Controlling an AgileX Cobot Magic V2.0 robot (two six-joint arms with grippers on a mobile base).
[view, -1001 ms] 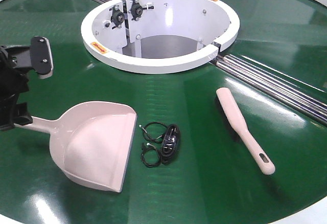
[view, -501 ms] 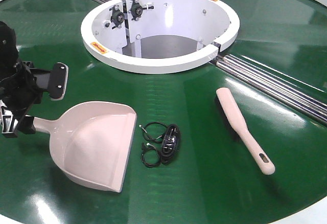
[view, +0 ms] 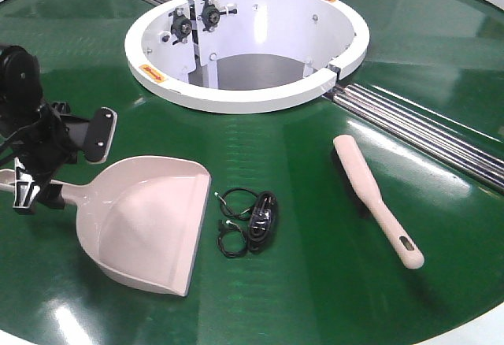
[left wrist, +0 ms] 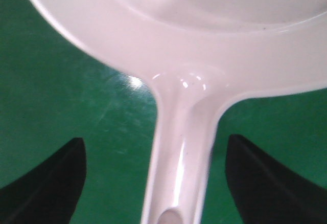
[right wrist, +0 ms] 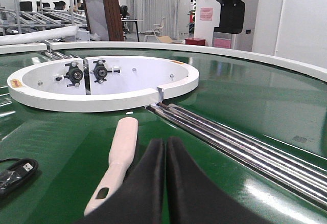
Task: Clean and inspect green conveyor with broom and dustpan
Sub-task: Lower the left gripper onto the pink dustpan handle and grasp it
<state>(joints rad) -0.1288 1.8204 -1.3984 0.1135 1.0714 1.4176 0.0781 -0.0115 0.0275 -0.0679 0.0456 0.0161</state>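
Grasping the dustpan (view: 146, 223) seemed the step in hand: it lay toward the green conveyor's (view: 315, 298) left near edge, its handle between the left end effector's (left wrist: 154, 139) spread jaws and not yet gripped, so the next move probably called for closing squarely on it, while the right end effector (right wrist: 165, 147), fingers pressed together, hovered behind the broom (right wrist: 122, 147).

The dustpan (view: 150, 219) handle is lying between the left gripper's (left wrist: 154, 147) jaws, pan ahead; the broom (right wrist: 120, 157) is lying just ahead-left of the right gripper (right wrist: 165, 150), both on the conveyor (view: 315, 290).
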